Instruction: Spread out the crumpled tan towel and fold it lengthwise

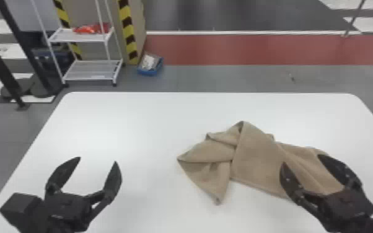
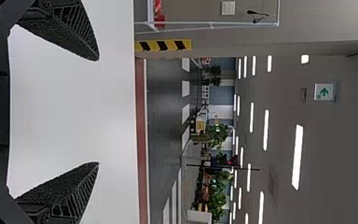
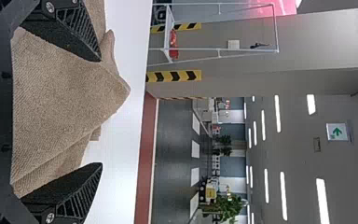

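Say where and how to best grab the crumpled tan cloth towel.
Probably the towel's narrow corner pointing back at the robot, left of the broad middle fold. I'd bring the open left hand in low from the near left, pinching top and underside: the tip tapers and juts clear onto the white table.

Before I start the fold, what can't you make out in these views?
- Tan towel's underside and tucked layers: hidden by its own folds, head view.
- Parts of its near right side: behind the right claw, head view.
- White table's near edge: cut off by the head view's bottom edge.
- What the blue bin on the floor holds: too small, head view.
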